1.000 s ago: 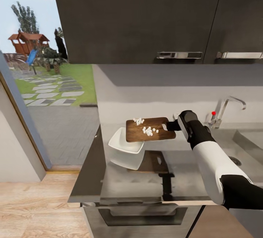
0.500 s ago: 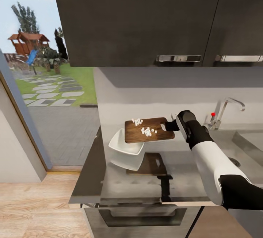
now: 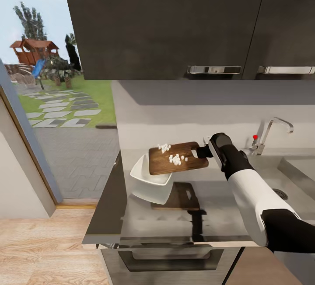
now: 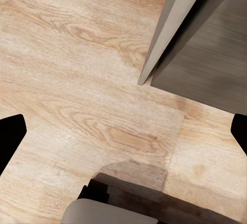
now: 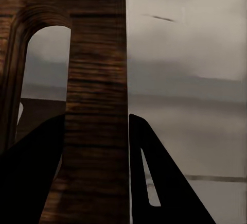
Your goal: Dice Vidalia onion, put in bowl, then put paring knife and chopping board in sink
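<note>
The dark glossy table (image 3: 210, 219) runs under black cupboards (image 3: 175, 22) toward the sink (image 3: 297, 167). Above it the chopping board (image 3: 175, 159), held at its handle end by the closed right pincer (image 3: 202, 150), has tipped further over the white bowl (image 3: 151, 179); the diced onion (image 3: 176, 158) should slide in soon. Left pincer (image 4: 123, 131) hangs open over wood floor (image 4: 77, 80)

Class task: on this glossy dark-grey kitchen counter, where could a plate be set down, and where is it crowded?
Bare glossy dark-grey countertop lies between the white squarish bowl and the front edge, and between the bowl and the grey steel sink. It is crowded at the bowl: the right end effector holds the brown wooden chopping board, carrying white onion dice, over it.
</note>
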`<state>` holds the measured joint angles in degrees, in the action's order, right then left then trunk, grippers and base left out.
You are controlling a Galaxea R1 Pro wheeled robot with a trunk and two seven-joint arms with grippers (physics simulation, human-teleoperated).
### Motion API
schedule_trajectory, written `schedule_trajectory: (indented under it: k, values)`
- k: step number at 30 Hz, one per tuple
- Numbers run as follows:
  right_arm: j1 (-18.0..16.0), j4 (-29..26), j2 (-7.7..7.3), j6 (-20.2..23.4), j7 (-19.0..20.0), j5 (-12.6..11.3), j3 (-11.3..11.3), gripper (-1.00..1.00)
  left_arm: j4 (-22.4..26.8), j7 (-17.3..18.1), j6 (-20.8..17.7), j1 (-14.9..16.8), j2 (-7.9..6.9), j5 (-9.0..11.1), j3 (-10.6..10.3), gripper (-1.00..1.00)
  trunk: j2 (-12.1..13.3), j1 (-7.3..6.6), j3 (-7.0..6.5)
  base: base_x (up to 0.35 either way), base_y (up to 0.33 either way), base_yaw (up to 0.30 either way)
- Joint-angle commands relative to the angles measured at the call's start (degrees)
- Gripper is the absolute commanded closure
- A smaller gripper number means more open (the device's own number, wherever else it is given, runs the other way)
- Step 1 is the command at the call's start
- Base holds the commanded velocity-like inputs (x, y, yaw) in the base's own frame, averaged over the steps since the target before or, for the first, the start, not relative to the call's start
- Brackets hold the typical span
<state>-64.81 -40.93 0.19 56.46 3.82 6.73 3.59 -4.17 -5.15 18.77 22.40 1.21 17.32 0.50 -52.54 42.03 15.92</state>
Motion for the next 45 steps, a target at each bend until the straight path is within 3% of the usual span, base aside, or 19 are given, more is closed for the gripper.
schedule_trajectory:
  k: [1, 38, 45]
  values:
    - [-0.1, 0.1, -0.03, 0.2, 0.4, 0.6, 0.5, 1.00, -0.2, -0.1, 0.4, 0.1, 0.02, 0.1, 0.0, -1.00, -0.1, 0.01, 0.07, 0.000, 0.000, 0.000]
    - [-0.1, 0.7, -0.01, 0.2, -0.8, 0.7, 1.6, 1.00, -0.2, -0.1, 0.4, 0.1, 0.02, 0.1, 0.0, -1.00, -0.1, 0.01, 0.07, 0.000, 0.001, 0.000]
    - [-0.1, 0.8, -0.01, 0.2, -0.8, 0.7, 1.6, 1.00, -0.2, -0.1, 0.4, 0.1, 0.02, 0.1, 0.0, -1.00, -0.1, 0.01, 0.07, 0.000, 0.191, 0.000]
